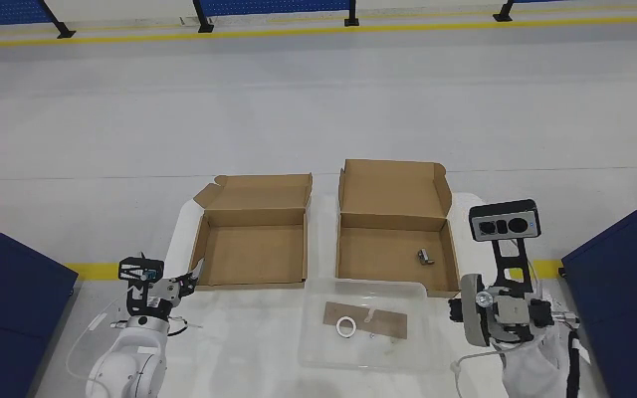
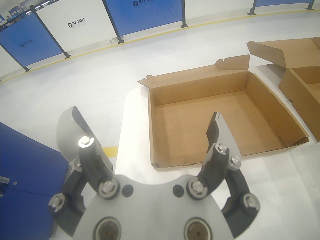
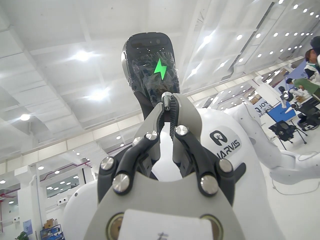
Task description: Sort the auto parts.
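1. Right gripper (image 3: 168,106) clamps a bolt (image 3: 166,100); its long axis runs along the fingers (image 3: 183,112), one end poking out beyond them.
2. Left gripper (image 2: 145,116) gapes wide near the left box (image 2: 200,118).

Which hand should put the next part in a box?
Right. The right hand pinches a small bolt, held up in the air. The left hand is open and empty beside the left box.
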Controlling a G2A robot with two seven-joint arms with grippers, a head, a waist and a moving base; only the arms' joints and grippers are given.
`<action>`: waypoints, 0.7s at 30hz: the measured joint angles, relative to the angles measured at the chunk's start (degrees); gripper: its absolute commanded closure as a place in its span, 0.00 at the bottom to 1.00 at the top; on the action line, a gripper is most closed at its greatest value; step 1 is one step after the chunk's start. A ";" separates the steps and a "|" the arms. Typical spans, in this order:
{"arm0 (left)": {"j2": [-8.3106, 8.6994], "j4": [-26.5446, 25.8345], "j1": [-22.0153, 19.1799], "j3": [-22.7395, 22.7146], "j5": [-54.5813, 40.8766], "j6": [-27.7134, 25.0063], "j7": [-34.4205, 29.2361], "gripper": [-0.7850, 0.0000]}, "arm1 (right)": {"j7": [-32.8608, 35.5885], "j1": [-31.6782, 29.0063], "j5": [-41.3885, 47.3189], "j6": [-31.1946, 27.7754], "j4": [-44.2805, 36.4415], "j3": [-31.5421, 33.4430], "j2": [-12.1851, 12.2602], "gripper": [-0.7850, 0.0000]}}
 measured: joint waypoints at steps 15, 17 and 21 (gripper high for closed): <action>0.00 0.00 0.00 0.00 0.00 0.00 0.00 0.00 | 4.85 -5.66 -3.66 2.61 1.14 11.48 0.91 1.00; 0.00 0.00 0.00 0.00 0.00 0.00 0.00 0.00 | 4.84 -5.66 -3.62 2.61 1.13 11.46 0.91 1.00; 0.00 0.00 0.00 0.00 0.00 0.00 0.00 0.00 | 4.84 -5.66 -3.62 2.61 1.13 11.47 0.91 1.00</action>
